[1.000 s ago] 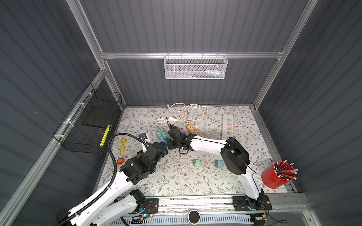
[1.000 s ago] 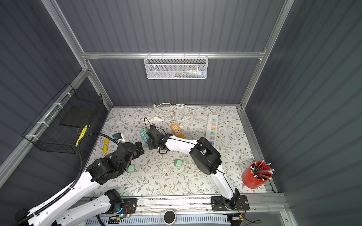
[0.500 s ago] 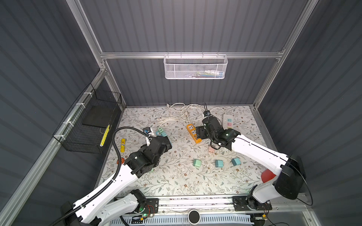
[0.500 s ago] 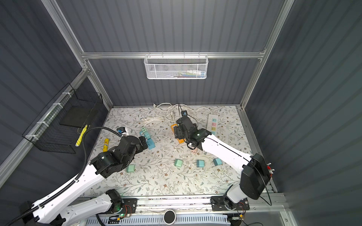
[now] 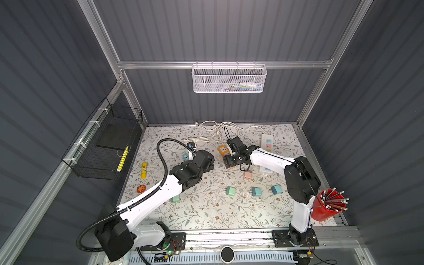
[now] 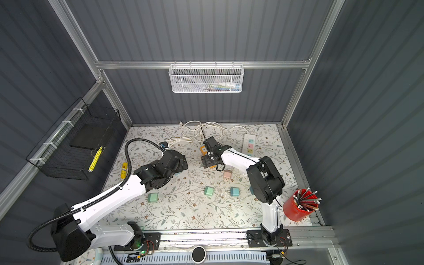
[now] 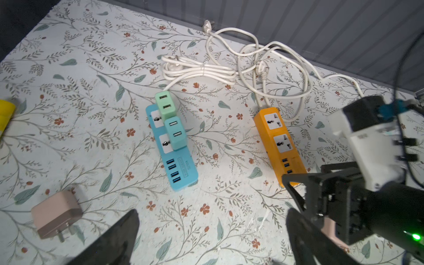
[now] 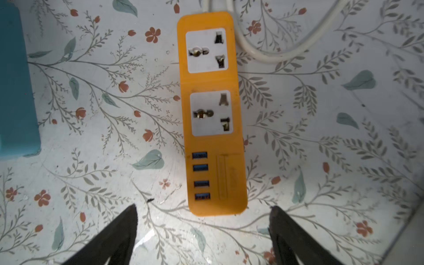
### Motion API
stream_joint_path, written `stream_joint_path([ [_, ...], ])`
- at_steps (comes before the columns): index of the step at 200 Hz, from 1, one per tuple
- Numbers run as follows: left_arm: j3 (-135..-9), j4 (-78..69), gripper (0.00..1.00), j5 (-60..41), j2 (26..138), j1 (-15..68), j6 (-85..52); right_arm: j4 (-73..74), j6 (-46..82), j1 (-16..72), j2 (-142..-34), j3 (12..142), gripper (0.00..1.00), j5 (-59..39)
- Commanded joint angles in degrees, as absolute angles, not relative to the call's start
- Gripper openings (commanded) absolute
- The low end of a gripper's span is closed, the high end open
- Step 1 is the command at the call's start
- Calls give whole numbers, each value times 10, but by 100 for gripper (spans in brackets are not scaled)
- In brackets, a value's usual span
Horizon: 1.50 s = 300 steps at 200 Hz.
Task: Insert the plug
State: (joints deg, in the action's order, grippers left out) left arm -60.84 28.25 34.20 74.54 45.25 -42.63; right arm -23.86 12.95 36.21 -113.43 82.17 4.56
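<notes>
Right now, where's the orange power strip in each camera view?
In a top view: orange power strip mid-mat, partly hidden.
In a top view: same spot.
Left wrist: here, beside the blue strip.
Right wrist: centre.
Shared landmark: its white cord.

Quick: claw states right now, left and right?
Left claw: open, holding nothing.
Right claw: open, holding nothing, at the USB end of the orange power strip.
</notes>
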Motion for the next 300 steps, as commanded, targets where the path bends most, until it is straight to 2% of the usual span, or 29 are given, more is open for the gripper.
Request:
stream_joint_path([
  [1, -636, 255, 100, 333, 773, 447, -379, -269, 129, 346, -1169, 862, 86, 39],
  [28, -646, 215, 100, 331, 796, 444, -355, -273, 127, 340, -1196, 873, 80, 29],
  [55, -645, 166, 100, 292, 808, 425, -328, -266, 137, 341, -1219, 889, 60, -11],
  [86, -685, 219, 100, 279, 830, 401, -315, -272, 157, 347, -1225, 887, 43, -25],
  [114, -666, 226, 100, 281, 806, 398, -301, -272, 213, 375, -1191, 844, 39, 4],
  [159, -608, 260, 100, 263, 759, 398, -341, -266, 316, 455, -1157, 770, 41, 56],
  [173, -590, 271, 100, 253, 735, 398, -343, -226, 340, 471, -1136, 724, 51, 47],
  [190, -567, 279, 100, 243, 705, 398, -351, -213, 365, 477, -1112, 706, 53, 51],
  [208, -556, 299, 100, 245, 683, 398, -363, -220, 364, 485, -1079, 703, 75, 58],
  [253, -540, 383, 100, 312, 673, 392, -411, -262, 334, 490, -975, 695, 82, 53],
  [280, -527, 436, 100, 297, 694, 327, -471, -267, 330, 491, -899, 655, 83, 58],
  [300, -495, 424, 100, 219, 701, 229, -512, -271, 328, 492, -845, 631, 84, 54],
])
